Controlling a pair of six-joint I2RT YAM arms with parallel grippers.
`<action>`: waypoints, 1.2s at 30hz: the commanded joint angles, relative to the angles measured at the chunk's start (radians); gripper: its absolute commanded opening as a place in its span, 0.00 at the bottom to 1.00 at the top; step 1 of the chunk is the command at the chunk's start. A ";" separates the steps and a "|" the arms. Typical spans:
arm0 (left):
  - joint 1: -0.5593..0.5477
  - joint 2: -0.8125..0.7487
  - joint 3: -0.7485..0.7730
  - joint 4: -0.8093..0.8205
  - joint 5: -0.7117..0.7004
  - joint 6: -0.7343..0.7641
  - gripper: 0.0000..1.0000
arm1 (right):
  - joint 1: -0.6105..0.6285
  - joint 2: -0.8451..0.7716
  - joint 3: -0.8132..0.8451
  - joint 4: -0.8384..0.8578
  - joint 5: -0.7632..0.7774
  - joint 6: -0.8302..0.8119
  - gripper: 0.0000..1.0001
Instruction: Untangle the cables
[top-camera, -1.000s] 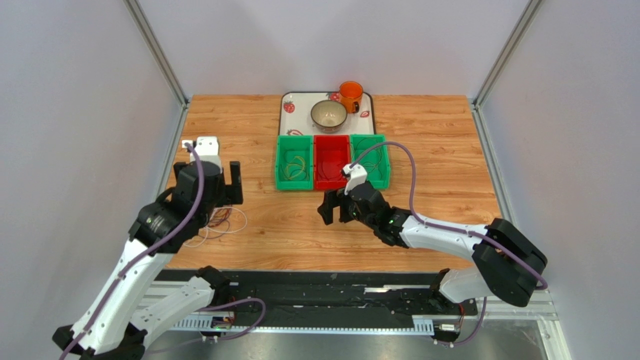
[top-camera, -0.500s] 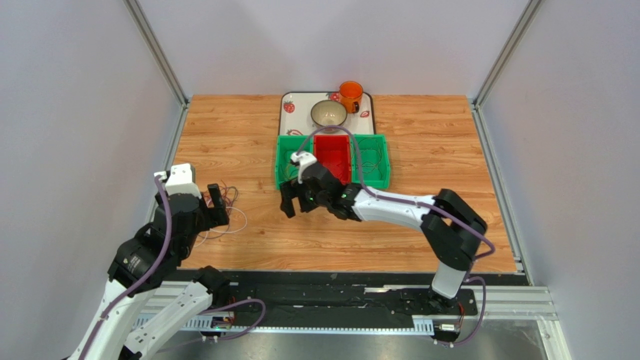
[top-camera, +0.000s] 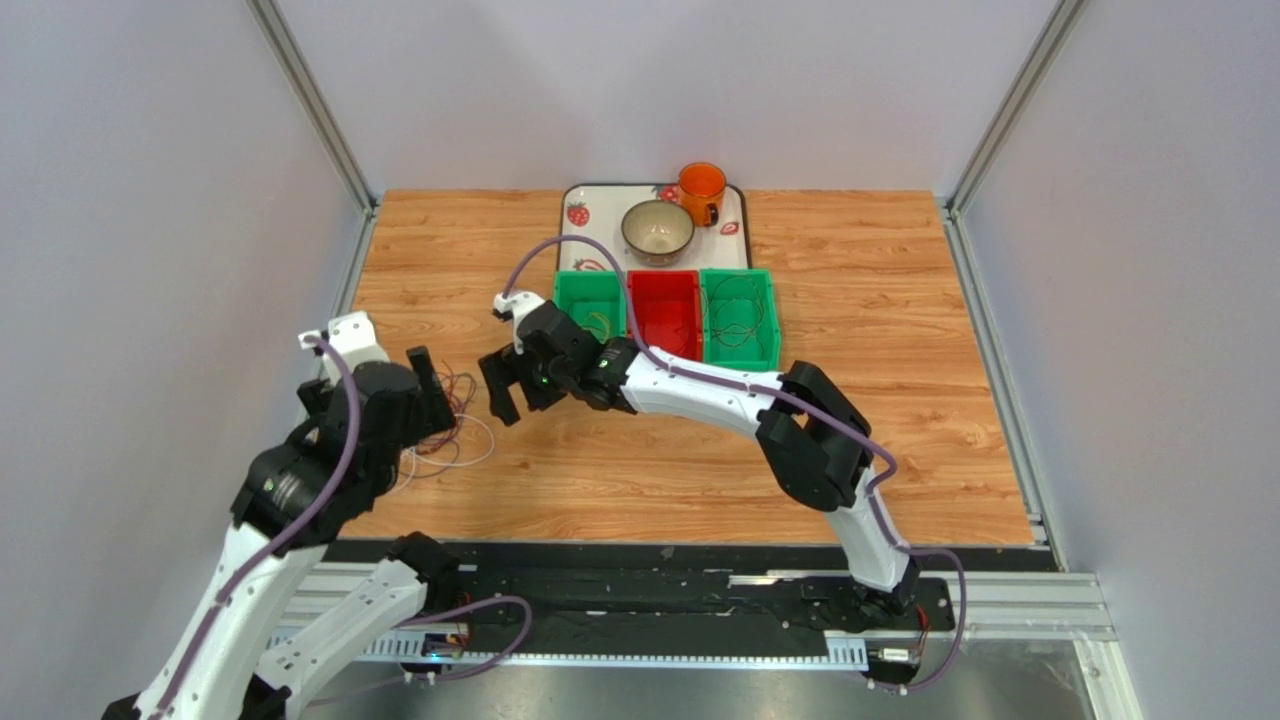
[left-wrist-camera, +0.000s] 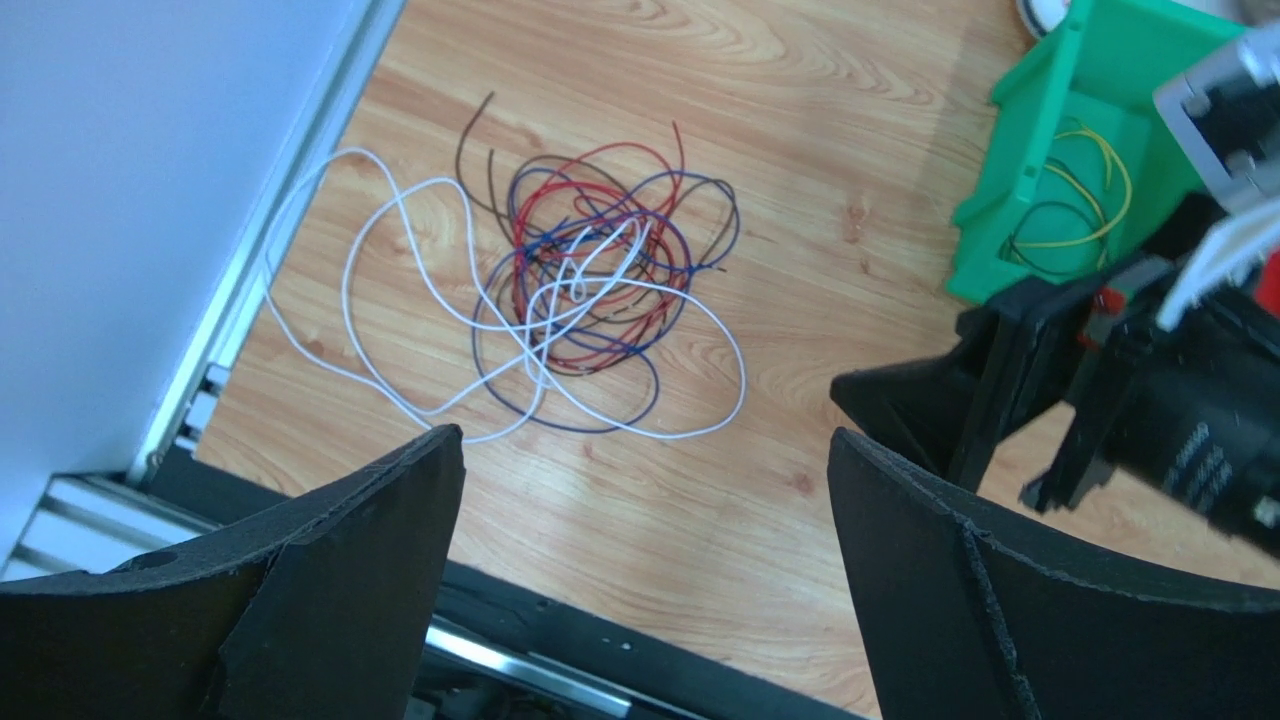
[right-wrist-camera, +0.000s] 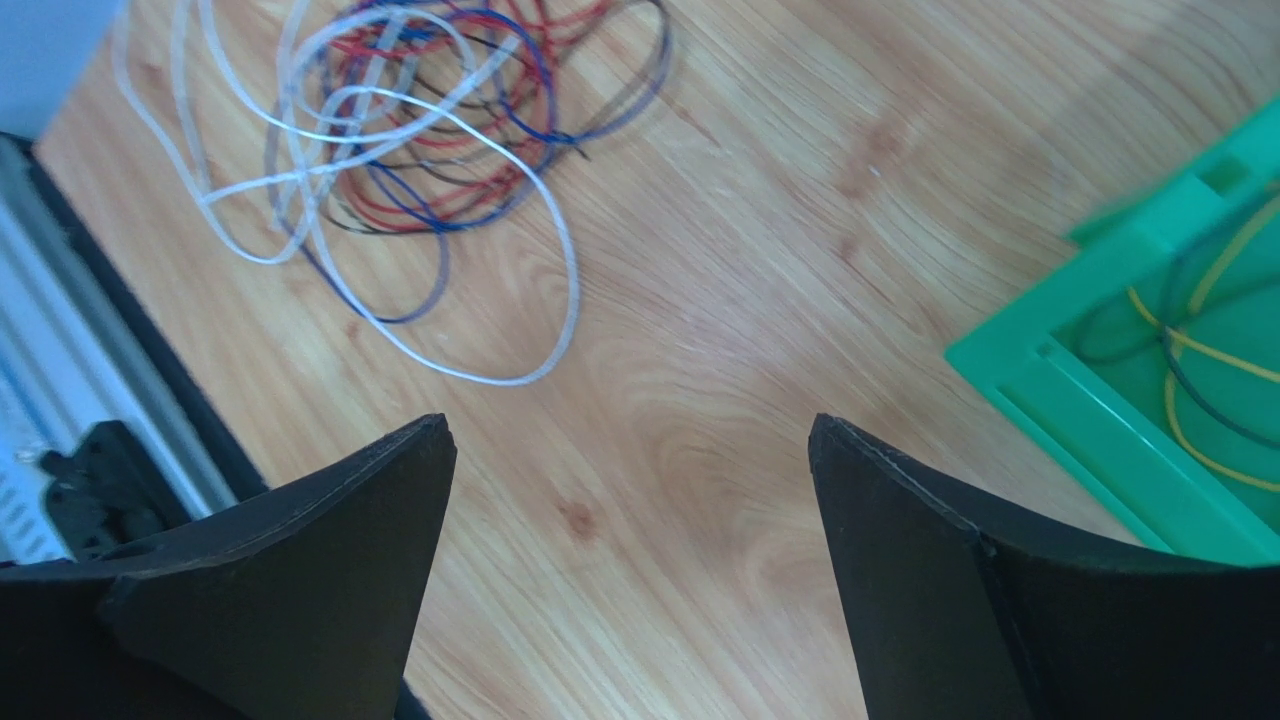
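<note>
- right gripper (top-camera: 505, 387) had swung left across the table (top-camera: 902, 300) from the bins (top-camera: 669, 315), fingers spread, empty.
- left gripper (top-camera: 431, 395), also spread and empty, had drawn back.
- cables (left-wrist-camera: 579, 285) lay tangled by the left rail (left-wrist-camera: 241, 323), bare wood to their right.

L arm (top-camera: 241, 578) & R arm (top-camera: 699, 393) close, jaws wide.

Cables (top-camera: 451, 440) half behind the left tool (top-camera: 376, 398), strands indistinct from above
</note>
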 joint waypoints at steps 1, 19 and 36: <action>0.133 0.157 -0.005 0.038 0.095 -0.091 0.99 | -0.024 -0.107 -0.087 -0.029 0.139 -0.013 0.93; 0.600 0.704 -0.225 0.589 0.326 -0.174 0.99 | -0.036 -0.803 -0.909 0.055 0.351 0.036 0.99; 0.652 1.093 0.053 0.526 0.399 -0.114 0.46 | -0.038 -0.882 -1.036 0.208 0.340 0.033 0.97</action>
